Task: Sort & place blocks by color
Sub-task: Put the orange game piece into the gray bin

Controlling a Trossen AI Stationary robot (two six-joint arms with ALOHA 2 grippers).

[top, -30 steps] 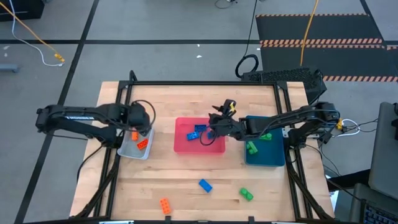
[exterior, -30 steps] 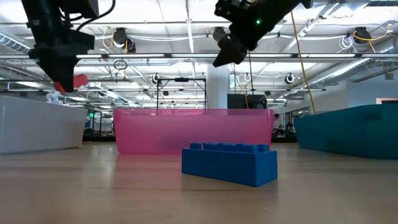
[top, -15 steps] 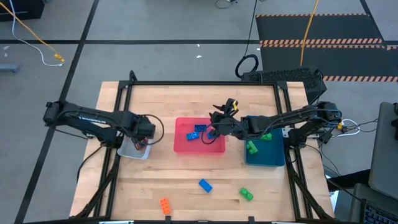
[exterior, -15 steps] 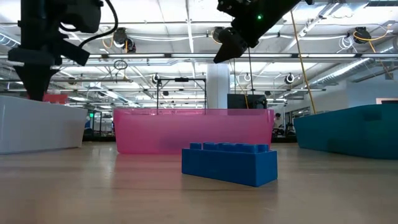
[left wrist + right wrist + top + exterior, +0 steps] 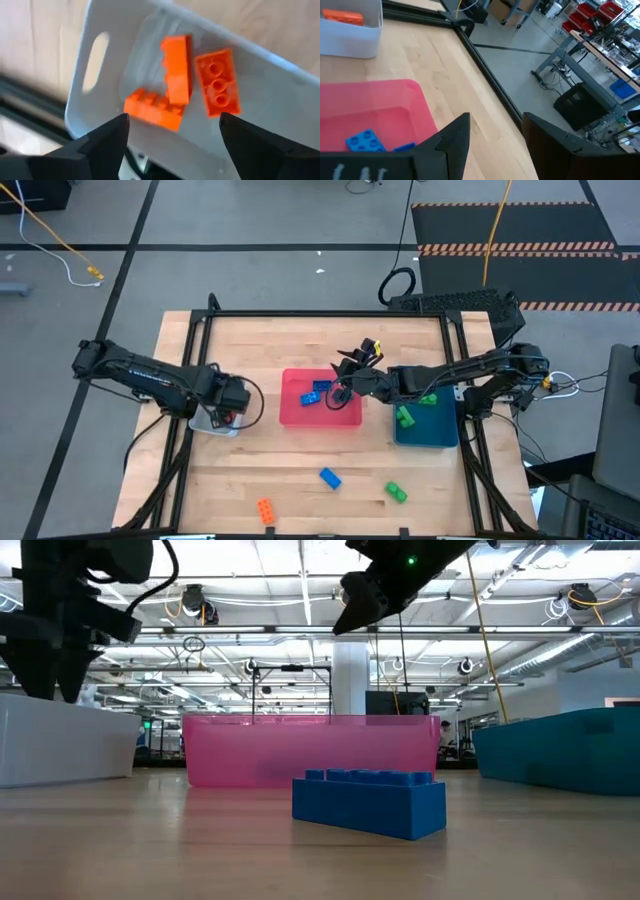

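Note:
My left gripper (image 5: pixel 226 408) (image 5: pixel 172 120) hangs open over the grey tray (image 5: pixel 205 423), touching nothing. Three orange blocks (image 5: pixel 172 85) lie in that tray (image 5: pixel 95 65); one leans on another. My right gripper (image 5: pixel 345 391) (image 5: pixel 495 122) is open above the pink tray (image 5: pixel 295 415), near its right end. Blue blocks (image 5: pixel 318 392) (image 5: pixel 366 140) lie in the pink tray. Green blocks (image 5: pixel 405 417) sit in the teal tray (image 5: pixel 440 435). A blue block (image 5: pixel 330 477) (image 5: pixel 370 802), a green block (image 5: pixel 396 492) and an orange block (image 5: pixel 265 510) lie loose on the table's near part.
The three trays stand in a row across the table's middle, grey left, pink centre, teal right. A black frame (image 5: pixel 330 313) runs around the tabletop. In the low view the pink tray's wall (image 5: pixel 310 750) stands behind the loose blue block.
My left gripper has moved toward the near edge and down over the grey tray and let go of an orange block, which has dropped into the tray. The right gripper has stayed above the pink tray.

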